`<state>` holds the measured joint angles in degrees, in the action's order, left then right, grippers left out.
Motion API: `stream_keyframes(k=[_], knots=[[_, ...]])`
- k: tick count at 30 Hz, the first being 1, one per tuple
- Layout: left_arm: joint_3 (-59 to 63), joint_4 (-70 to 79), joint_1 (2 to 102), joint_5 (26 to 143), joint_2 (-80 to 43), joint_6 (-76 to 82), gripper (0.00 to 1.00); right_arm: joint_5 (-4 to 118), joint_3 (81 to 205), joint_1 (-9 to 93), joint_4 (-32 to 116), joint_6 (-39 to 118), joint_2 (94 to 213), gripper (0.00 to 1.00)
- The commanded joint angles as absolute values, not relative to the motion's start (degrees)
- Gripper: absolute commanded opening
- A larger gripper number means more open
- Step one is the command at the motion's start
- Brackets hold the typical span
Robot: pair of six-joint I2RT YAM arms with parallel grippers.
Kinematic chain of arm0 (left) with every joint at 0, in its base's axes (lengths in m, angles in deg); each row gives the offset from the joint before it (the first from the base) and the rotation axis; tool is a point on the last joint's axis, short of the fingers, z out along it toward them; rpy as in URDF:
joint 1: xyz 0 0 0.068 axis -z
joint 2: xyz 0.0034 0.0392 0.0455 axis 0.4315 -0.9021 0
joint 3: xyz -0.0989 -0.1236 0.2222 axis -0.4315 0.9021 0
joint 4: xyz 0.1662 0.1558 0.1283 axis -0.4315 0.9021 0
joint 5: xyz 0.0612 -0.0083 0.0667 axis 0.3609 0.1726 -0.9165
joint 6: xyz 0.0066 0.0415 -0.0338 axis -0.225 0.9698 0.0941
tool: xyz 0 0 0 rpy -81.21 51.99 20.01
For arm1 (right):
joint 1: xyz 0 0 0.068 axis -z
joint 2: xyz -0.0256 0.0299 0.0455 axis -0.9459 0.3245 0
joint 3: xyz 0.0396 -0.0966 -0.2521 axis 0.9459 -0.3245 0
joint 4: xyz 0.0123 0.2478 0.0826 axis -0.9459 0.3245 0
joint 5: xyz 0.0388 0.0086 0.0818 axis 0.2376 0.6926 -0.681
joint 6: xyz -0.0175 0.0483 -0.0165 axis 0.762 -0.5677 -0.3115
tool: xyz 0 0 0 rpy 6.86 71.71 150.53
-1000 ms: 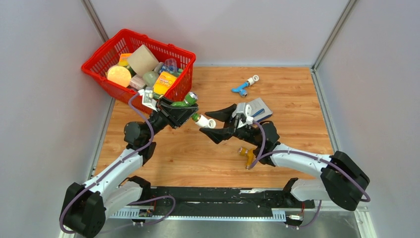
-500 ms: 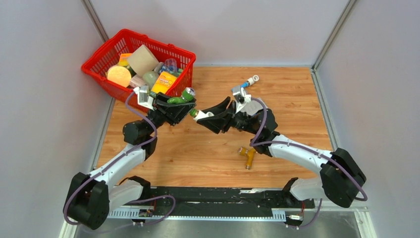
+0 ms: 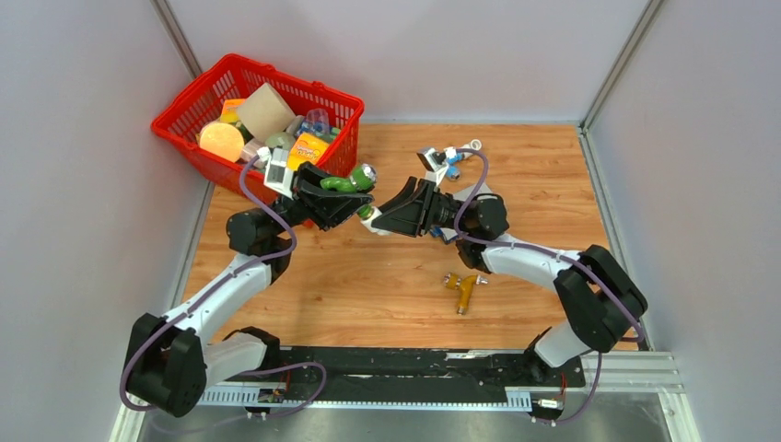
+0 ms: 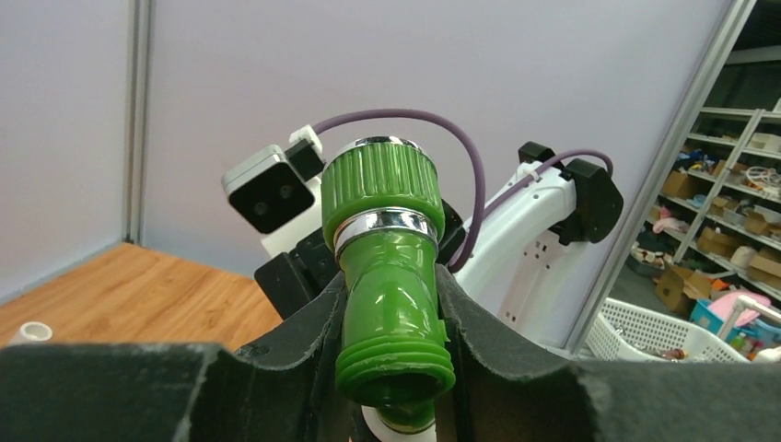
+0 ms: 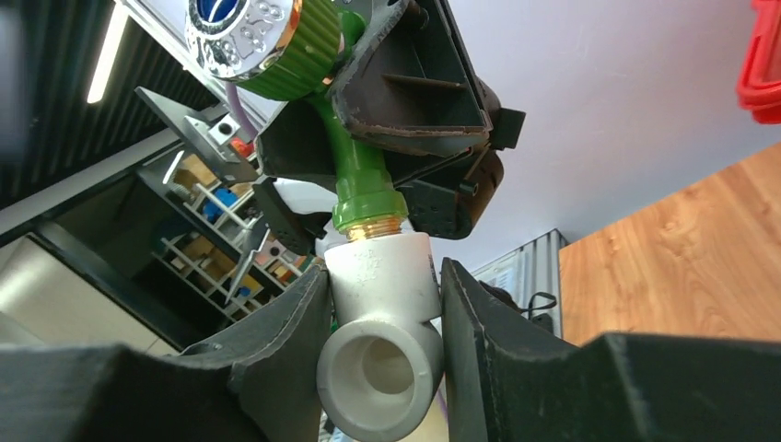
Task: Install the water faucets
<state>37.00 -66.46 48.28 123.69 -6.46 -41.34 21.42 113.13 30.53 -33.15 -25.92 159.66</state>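
**A:** Where's everything sitting right now?

**B:** The orange-yellow faucet (image 3: 462,288) lies on the table (image 3: 368,295), on the near side of your right gripper (image 3: 379,217) and well apart from it. Your left gripper (image 3: 345,198) is clamped on the green faucet (image 4: 387,276). Your right one squeezes the white elbow (image 5: 378,276), and the faucet's brass thread meets the elbow's top opening.

**A:** And blue?

**B:** The blue faucet (image 3: 456,168) is just beyond your right wrist, partly hidden.
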Motion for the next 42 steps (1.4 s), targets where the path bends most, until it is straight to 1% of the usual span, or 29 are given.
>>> stream_keyframes(k=[1,4,6,8,12,14,15,16,17,18,21,22,24,25,26,30,34,39,42], knots=[[37.0,-86.2,49.6,130.2,-4.8,-32.3,0.0,26.4,117.3,30.5,-35.9,-39.2,160.1,0.32],[39.2,-86.1,49.6,127.0,-3.6,-32.5,0.0,26.9,117.1,31.1,-30.3,-32.6,157.6,0.55],[40.6,-86.0,49.6,124.3,-2.6,-32.6,0.0,27.9,116.5,32.0,-27.2,-29.2,155.4,0.66],[41.5,-84.7,49.6,121.0,-1.7,-32.6,0.0,28.3,115.9,33.3,-25.9,-26.7,153.7,0.71],[43.6,-80.0,49.6,114.0,0.7,-32.9,0.0,27.9,115.6,36.4,-20.5,-18.9,150.1,0.77],[44.0,-73.8,49.6,109.6,2.7,-32.6,0.0,28.3,115.9,37.1,-15.6,-10.9,147.7,0.78],[43.8,-67.7,49.6,106.4,4.3,-32.6,0.0,28.9,116.3,37.1,-12.4,-4.9,146.1,0.78],[43.4,-64.7,49.6,105.2,5.3,-32.4,0.0,29.8,117.1,36.8,-7.5,0.4,144.7,0.79],[43.1,-57.2,49.6,102.0,7.0,-32.3,0.0,30.9,117.7,36.4,-2.2,6.4,143.3,0.78],[42.2,-53.7,49.6,100.2,7.8,-32.7,0.0,32.6,117.8,35.7,0.4,11.8,142.0,0.78],[40.2,-37.9,49.6,93.8,11.2,-33.4,0.0,38.1,117.0,31.7,6.4,30.6,137.8,0.78],[39.1,-35.4,49.6,91.2,11.6,-34.4,0.0,39.8,116.7,30.0,8.0,36.8,136.5,0.78],[37.2,-25.8,49.6,88.6,12.7,-36.7,0.0,45.5,115.9,25.8,9.9,48.0,134.7,0.79],[35.8,-23.7,49.6,88.2,12.9,-38.0,0.0,47.1,115.2,23.8,10.2,52.8,134.1,0.79],[35.2,-19.6,49.6,87.2,12.9,-39.0,0.0,49.7,114.3,21.6,9.6,56.4,133.9,0.79],[31.7,-11.5,49.6,86.5,12.2,-44.2,0.0,56.5,109.7,13.3,3.6,72.7,133.2,0.79],[28.4,-5.3,49.6,86.6,11.4,-47.7,0.0,63.6,106.9,6.8,-2.1,85.3,134.8,0.78],[26.0,-1.8,49.6,87.1,10.8,-51.6,0.0,72.0,105.1,1.3,-9.7,100.2,138.6,0.77],[25.8,-1.2,49.6,88.1,10.4,-52.5,0.0,77.7,104.4,-1.6,-16.5,108.7,142.8,0.77]])
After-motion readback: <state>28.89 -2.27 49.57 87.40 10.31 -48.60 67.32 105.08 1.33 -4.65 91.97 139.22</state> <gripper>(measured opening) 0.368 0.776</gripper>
